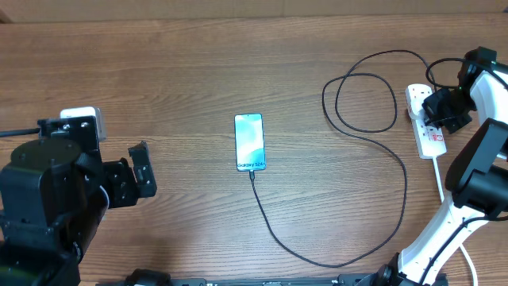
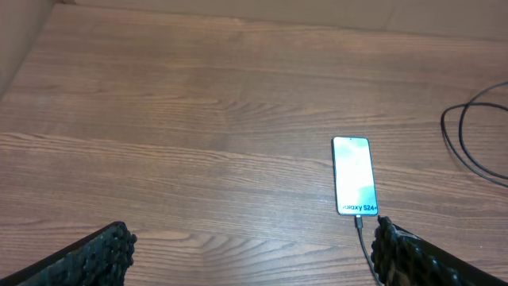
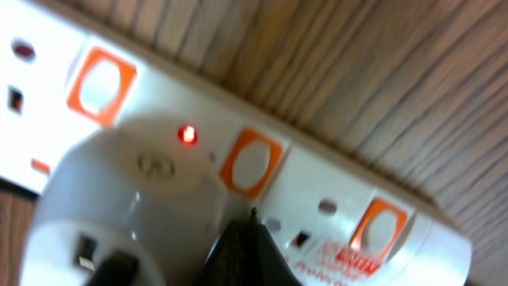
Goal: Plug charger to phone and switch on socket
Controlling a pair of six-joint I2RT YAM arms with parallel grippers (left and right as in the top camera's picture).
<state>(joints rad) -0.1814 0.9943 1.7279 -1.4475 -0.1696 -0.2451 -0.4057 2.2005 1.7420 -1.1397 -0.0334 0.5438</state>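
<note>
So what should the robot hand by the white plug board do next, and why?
Probably lift the right gripper straight up, away from the white power strip. Its small red light glows beside the orange switch, and the thin black cable already sits in the lit blue-screened phone, so the job looks done.

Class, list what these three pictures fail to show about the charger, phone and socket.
- Overhead: the right hand covers the socket, hiding where the charger plugs in.
- Right wrist: blurred close-up; the hand's fingers are cut off by the bottom edge, so open or shut is unclear.
- Left wrist: the connector at the phone is too small to judge seating; the socket lies outside the frame.
</note>
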